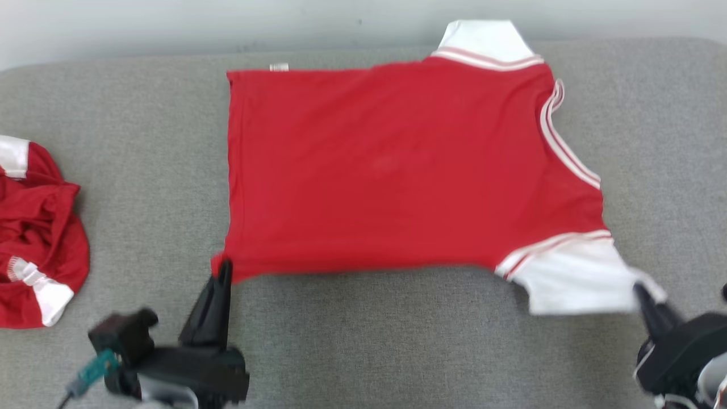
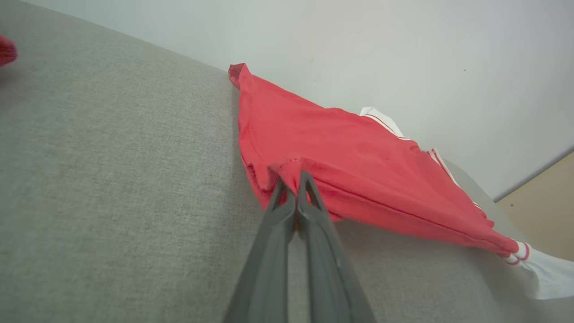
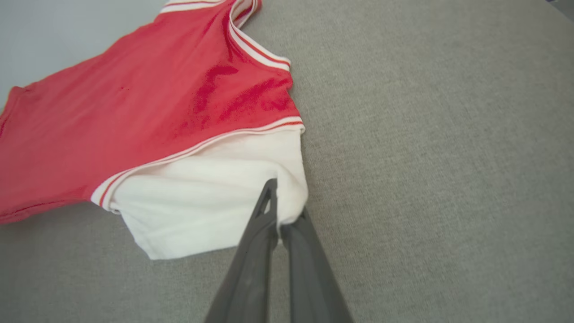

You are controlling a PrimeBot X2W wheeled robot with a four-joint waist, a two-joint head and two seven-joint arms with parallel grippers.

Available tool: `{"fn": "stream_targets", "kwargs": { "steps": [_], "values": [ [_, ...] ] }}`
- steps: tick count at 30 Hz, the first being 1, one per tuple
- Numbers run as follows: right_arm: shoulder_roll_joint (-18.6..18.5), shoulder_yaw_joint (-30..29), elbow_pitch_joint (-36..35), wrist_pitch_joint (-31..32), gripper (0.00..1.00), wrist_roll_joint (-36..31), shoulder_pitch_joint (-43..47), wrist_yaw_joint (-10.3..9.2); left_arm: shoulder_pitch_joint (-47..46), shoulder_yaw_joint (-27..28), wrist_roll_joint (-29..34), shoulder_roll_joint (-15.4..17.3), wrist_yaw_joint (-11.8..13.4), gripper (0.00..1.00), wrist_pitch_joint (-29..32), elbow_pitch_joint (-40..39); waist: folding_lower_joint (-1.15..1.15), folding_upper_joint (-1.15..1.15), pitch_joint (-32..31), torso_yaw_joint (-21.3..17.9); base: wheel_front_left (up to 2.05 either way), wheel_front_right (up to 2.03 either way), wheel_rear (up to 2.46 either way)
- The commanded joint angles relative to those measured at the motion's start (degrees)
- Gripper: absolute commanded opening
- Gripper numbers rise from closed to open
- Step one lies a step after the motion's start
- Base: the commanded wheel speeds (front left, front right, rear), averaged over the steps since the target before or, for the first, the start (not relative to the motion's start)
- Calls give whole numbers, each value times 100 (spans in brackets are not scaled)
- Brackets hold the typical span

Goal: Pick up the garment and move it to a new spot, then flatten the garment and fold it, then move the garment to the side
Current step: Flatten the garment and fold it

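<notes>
left tool (image 1: 225, 266): clenched on the near hem corner of the red T-shirt (image 1: 397, 165). In the left wrist view a nub of red cloth sits pinched between the two fingers.
right tool (image 1: 640, 291): clenched on the outer corner of the near white sleeve (image 3: 202, 197), with white cloth bunched around its tips.
shirt position: it spreads ahead of both tools and spans the gap between them, hem on the left tool's side and neckline on the right tool's side.
shirt state: the body looks mostly flat on the grey fabric-covered desk (image 1: 397, 341). The near edge, strung between your two tools, looks raised a little, with shadow under it.
far white sleeve (image 1: 483, 40): well beyond the right tool, at the desk's back edge against the wall.
other item: a crumpled red-and-white garment (image 1: 34, 227) sits well off to the outer side of the left tool, apart from the shirt.
step in hand: looks like flattening, with you holding two near corners to tension or drag the cloth.
done so far: my guess is the pick-up and move are behind you, since the shirt lies spread out mid-desk, though I can't confirm it.
left to do: finish smoothing, make every fold (none visible yet), then shift the shirt to the side.
progress: roughly the first third, I'd say.
watch: the sleeve-corner grip looks thin, so a hard pull may slip it.
</notes>
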Motion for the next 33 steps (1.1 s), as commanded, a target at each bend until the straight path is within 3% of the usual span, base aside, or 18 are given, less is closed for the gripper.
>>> {"fn": "stream_targets", "kwargs": {
  "steps": [1,6,10,13,20,33],
  "values": [
    [10,-5,7,164,0,-55,171,-14,202,14,77,54,51,0,-25,0,1,1,-132,32,0,0,0],
    [10,10,42,744,0,-188,529,-14,498,-87,208,174,139,0,43,22,1,1,-215,57,0,0,0],
    [7,3,14,1552,0,128,956,-14,830,-183,270,243,294,0,169,-78,1,1,-286,61,0,0,0],
    [9,-10,-14,1817,0,270,1095,-14,926,-245,303,279,354,0,298,-125,1,1,-291,68,0,0,0],
    [7,-34,-280,2514,0,474,1469,-14,1368,-355,396,505,760,0,817,-469,1,1,-291,52,0,0,0],
    [9,61,-819,2248,0,715,795,-14,1289,-340,171,478,991,0,1287,-1523,1,1,-271,59,0,0,0]
  ]
}}
